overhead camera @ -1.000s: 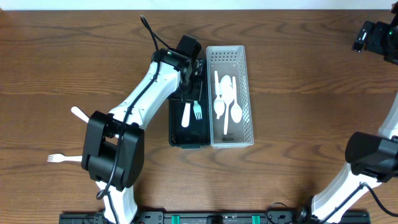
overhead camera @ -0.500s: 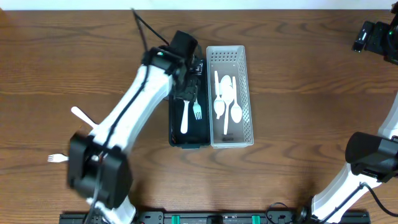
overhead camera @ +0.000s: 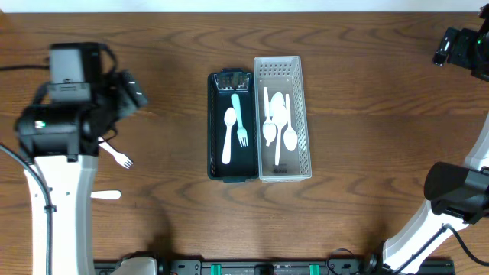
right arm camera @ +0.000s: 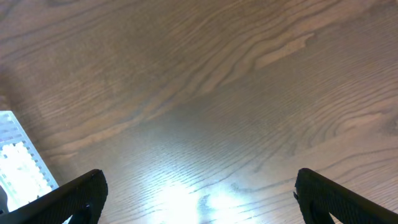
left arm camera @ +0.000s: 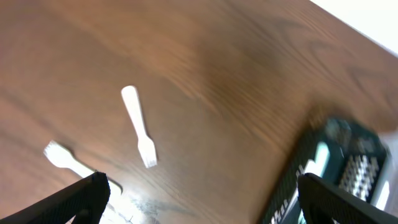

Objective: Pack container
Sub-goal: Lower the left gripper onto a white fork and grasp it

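A black container [overhead camera: 214, 153] sits mid-table and holds a teal utensil [overhead camera: 235, 107] and a white spoon. Touching its right side is a white perforated container [overhead camera: 298, 114] with several white spoons [overhead camera: 279, 122]. My left gripper [overhead camera: 131, 90] hangs open and empty far to the left of both. The left wrist view is blurred; my left gripper [left arm camera: 202, 208] is above a loose white fork [left arm camera: 138, 134], with the black container [left arm camera: 323, 155] at right. My right gripper [overhead camera: 457, 44] is open at the far right corner, over bare wood [right arm camera: 199, 202].
Below the left arm a loose white fork [overhead camera: 117, 156] lies on the table, and a white utensil handle [overhead camera: 107, 195] pokes out beside the arm. Another white utensil [left arm camera: 65, 158] shows in the left wrist view. The white container's corner [right arm camera: 15, 162] shows in the right wrist view.
My left gripper opened over the black container, left the white spoon in it, and swung away to the far left. The right arm has not moved.
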